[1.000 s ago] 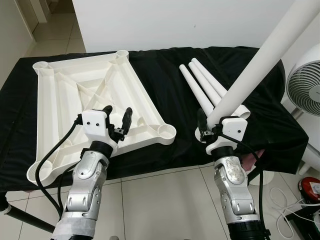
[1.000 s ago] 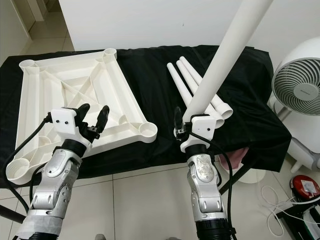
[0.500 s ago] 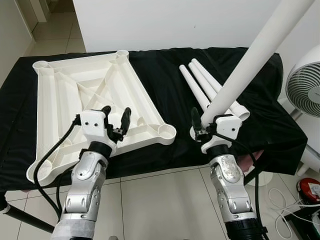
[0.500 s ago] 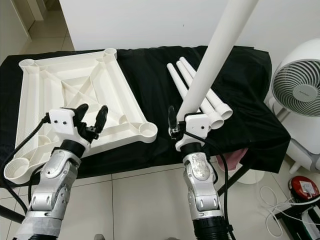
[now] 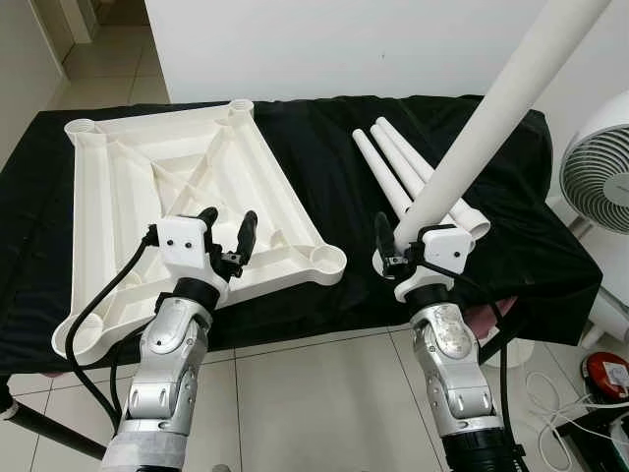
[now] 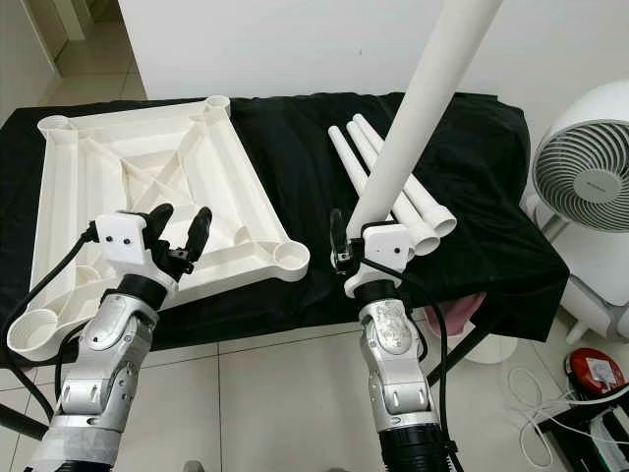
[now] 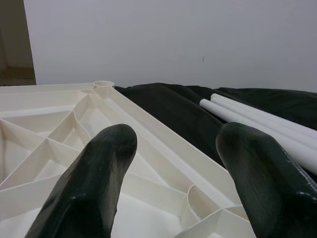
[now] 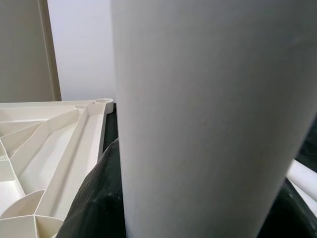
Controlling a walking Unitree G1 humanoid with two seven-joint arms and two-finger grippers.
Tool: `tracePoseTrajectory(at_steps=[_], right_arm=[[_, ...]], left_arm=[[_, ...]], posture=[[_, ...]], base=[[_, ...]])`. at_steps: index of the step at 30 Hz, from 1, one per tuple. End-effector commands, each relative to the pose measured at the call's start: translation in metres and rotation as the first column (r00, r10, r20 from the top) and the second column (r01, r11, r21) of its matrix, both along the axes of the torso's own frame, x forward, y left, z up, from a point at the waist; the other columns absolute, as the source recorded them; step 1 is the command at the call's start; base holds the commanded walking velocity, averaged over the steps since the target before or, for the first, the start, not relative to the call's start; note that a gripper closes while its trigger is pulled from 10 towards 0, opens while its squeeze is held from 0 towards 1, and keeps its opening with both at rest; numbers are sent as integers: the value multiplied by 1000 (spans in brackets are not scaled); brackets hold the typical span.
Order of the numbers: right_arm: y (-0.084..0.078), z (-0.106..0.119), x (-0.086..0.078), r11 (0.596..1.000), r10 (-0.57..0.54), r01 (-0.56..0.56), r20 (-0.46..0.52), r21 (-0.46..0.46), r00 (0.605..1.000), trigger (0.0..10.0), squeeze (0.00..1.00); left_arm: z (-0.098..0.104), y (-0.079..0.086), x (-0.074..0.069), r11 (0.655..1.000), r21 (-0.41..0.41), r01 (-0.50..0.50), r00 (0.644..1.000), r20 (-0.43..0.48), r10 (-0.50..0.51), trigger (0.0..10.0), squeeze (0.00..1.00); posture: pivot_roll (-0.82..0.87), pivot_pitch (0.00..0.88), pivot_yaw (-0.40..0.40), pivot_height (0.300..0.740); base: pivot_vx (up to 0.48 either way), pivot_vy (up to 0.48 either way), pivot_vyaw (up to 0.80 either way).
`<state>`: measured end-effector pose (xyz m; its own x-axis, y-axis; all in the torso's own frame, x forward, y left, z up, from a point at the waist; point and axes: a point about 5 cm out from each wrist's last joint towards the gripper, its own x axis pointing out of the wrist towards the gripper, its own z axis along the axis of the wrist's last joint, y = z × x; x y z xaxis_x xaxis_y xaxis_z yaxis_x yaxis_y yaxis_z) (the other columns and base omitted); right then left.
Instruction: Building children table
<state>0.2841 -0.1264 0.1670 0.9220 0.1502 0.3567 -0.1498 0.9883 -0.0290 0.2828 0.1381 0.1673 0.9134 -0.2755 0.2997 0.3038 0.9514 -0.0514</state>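
My right gripper (image 5: 393, 258) was clamped around the lower end of one white table leg (image 5: 491, 123), which stood tilted up and away from me, its top running out past the upper edge of the head views. In the right wrist view the leg (image 8: 208, 114) rose right in front of the camera, with a dark finger (image 8: 91, 198) pressed against its side. My left gripper (image 5: 228, 231) hovered over the near edge of the tabletop (image 5: 128, 187), its two black fingers (image 7: 94, 178) spread wide and holding nothing.

The tabletop lay upside down on the black cloth (image 5: 324, 147), ribs facing up, with a round socket at each corner. The nearest right socket (image 5: 325, 260) sat just beside my held leg's lower end, a strip of cloth between them. All four sockets looked empty to me.

Three more legs (image 5: 413, 177) lay side by side on the cloth to the right of the tabletop, untouched. A white fan (image 5: 600, 177) stood off to the right, past the cloth.

So by my reckoning the job had barely started: one leg lifted, none fitted. What remained was to seat this leg in a corner socket, then do the same with the other three, and finally turn the table over.
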Motion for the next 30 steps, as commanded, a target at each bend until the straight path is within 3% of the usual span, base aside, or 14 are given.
tracePoseTrajectory(at_steps=[1,25,30], right_arm=[[1,4,2,1000,5,-5,20,-2,1000,10000,0],[3,3,6,1000,19,-19,16,-15,1000,10000,0],[3,2,6,1000,23,-23,14,-19,1000,10000,0]], left_arm=[[1,2,2,1000,-9,-21,1000,-1,21,10000,0],[3,-1,3,999,-37,-22,1000,0,22,10000,0],[3,-1,3,999,-37,-24,1000,1,24,10000,0]], posture=[[-52,0,-26,740],[-46,0,-39,740],[-45,0,-39,740]], base=[[251,0,0],[262,0,0],[0,0,0]])
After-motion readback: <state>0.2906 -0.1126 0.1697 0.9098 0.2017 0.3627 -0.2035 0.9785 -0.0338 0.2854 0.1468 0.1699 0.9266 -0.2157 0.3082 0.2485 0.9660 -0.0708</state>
